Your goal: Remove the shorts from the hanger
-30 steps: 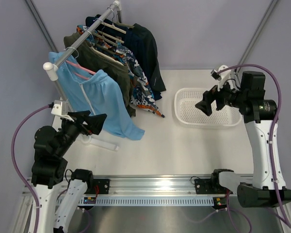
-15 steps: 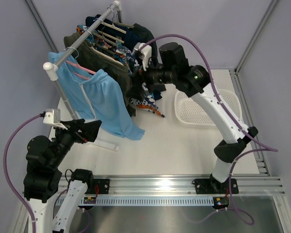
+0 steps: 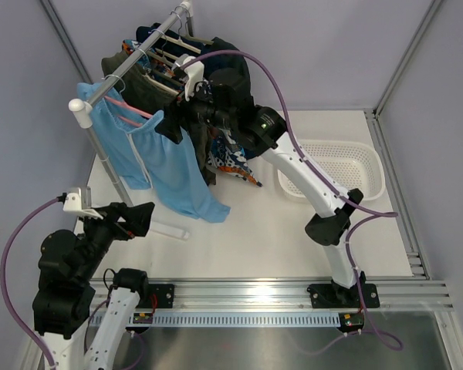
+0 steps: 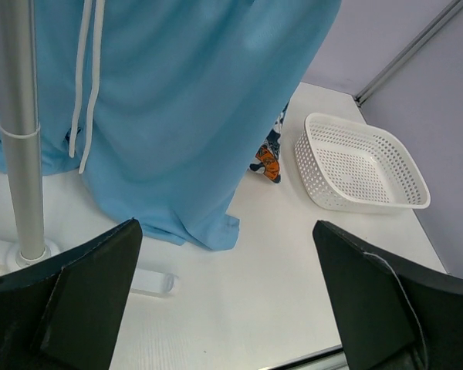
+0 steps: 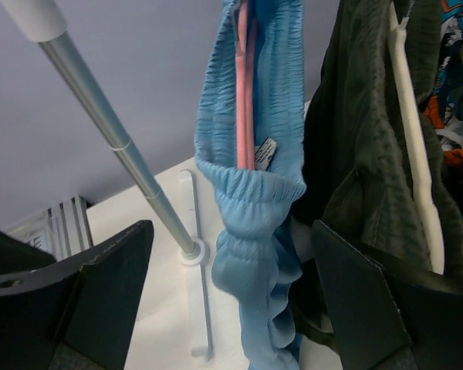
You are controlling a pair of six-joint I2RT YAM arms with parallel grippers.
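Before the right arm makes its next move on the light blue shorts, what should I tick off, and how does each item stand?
1. Right gripper open: ok, jaws stand wide.
2. Light blue elastic-waist shorts lined up with the gap between its fingers: ok, not gripped.
3. Shorts hanging on the pink plastic hanger: ok, the hanger runs inside the waistband.
4. Dark olive garment apart from the right gripper: cannot tell; it hangs close beside the shorts.
5. Left gripper open and off the cloth: ok, it is low and apart from the hem.
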